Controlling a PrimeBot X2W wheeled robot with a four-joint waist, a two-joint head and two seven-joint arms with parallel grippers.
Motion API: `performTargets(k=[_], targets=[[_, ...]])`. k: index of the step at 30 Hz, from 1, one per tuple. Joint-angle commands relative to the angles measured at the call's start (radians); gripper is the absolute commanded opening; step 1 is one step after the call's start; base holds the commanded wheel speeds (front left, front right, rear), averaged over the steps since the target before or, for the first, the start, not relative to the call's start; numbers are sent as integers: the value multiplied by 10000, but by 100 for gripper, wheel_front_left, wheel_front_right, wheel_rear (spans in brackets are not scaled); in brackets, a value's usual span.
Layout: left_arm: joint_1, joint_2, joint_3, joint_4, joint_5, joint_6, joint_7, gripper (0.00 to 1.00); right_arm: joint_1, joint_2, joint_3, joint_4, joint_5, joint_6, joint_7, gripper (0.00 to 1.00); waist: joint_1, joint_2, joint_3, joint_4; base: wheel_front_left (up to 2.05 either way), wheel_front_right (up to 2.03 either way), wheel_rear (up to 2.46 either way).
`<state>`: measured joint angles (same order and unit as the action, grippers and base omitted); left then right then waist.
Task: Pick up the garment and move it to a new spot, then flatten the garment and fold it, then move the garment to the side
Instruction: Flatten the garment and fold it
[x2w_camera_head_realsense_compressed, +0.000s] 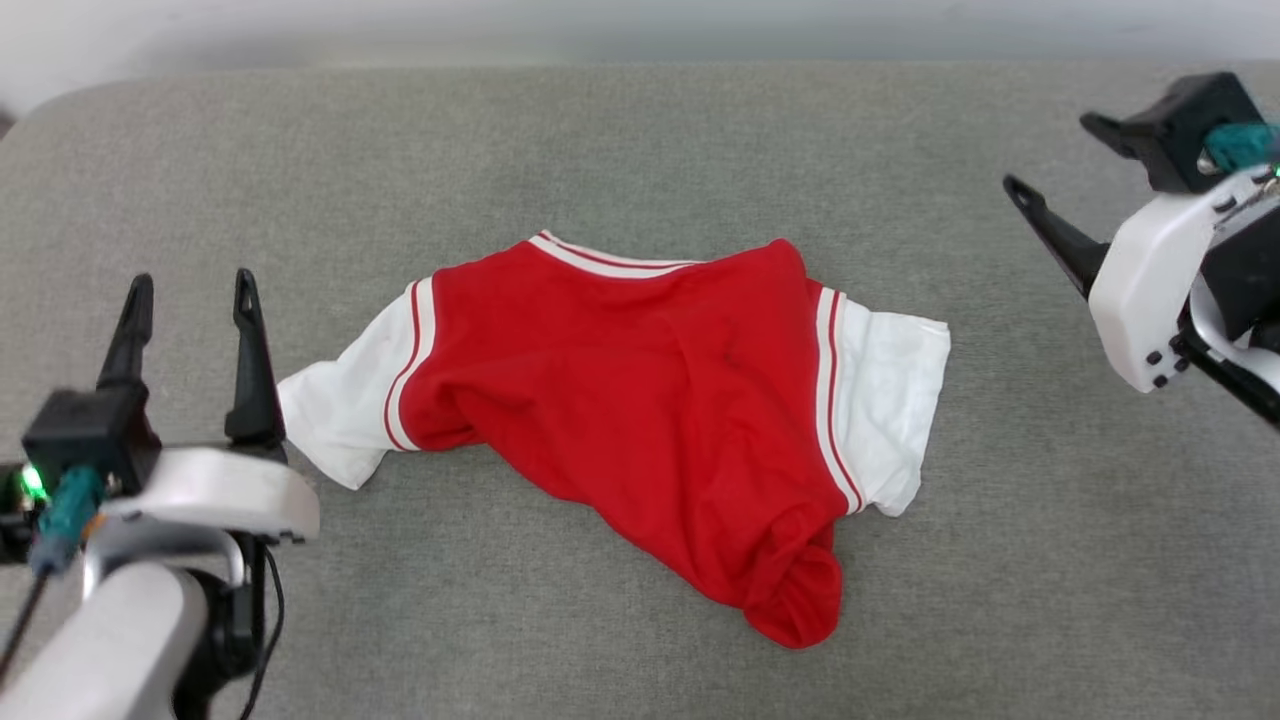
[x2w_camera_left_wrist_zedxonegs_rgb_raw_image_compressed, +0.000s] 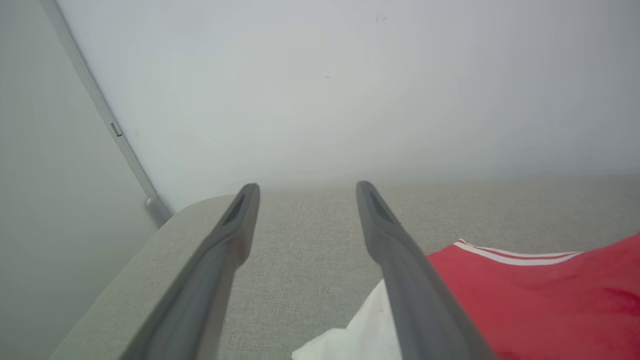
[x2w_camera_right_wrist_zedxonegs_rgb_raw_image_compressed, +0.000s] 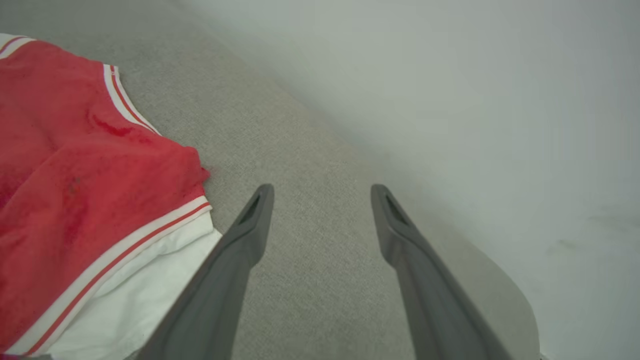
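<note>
Fingers (x2w_camera_head_realsense_compressed: 250, 350) apart beside rumpled garment (x2w_camera_head_realsense_compressed: 640, 400); wrist views: wall (x2w_camera_left_wrist_zedxonegs_rgb_raw_image_compressed: 350, 75).

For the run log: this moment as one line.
garment: crumpled on grey cushion | left gripper: open, empty, beside garment | right gripper: open, empty, beside garment

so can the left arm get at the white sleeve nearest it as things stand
Probably yes: the left gripper sits just beside the white sleeve of the garment, fingers open, with only bare grey cushion between them.
</note>
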<state>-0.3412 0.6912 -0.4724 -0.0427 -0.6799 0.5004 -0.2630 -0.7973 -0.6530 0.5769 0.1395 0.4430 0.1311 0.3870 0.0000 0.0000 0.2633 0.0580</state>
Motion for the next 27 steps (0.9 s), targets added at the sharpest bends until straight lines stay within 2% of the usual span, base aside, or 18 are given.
performTargets(k=[1,5,9,13,20,26,27], targets=[[365,-222,208,-151,315,-18,-20,100,-295,-196,257,73,320,-7,389,100,0,0,149,133,0,0,0],[1321,-1381,1532,-786,1763,-180,-21,100,-1148,-750,1570,254,1846,-7,2326,100,0,0,436,356,0,0,0],[1944,-2517,2357,-1168,3011,-635,-22,100,-1800,-971,2624,542,3073,-7,3822,100,0,0,736,586,0,0,0],[2399,-3675,2941,-1434,3885,-1203,-22,100,-2256,-1031,3355,1007,3826,-7,4982,100,0,0,1022,791,0,0,0],[2649,-5254,3577,-1301,4842,-2200,-23,100,-2510,-774,3905,1944,4378,-7,5150,100,0,0,1499,1205,0,0,0],[2481,-5948,4028,-1180,5402,-2901,-23,100,-1885,-660,4818,2455,4519,-4,4955,100,0,0,1712,1363,0,0,0],[2455,-5998,4081,-1147,5478,-2983,-23,100,-1774,-711,5071,2447,4497,-2,4956,80,0,0,1718,1369,0,0,0]])
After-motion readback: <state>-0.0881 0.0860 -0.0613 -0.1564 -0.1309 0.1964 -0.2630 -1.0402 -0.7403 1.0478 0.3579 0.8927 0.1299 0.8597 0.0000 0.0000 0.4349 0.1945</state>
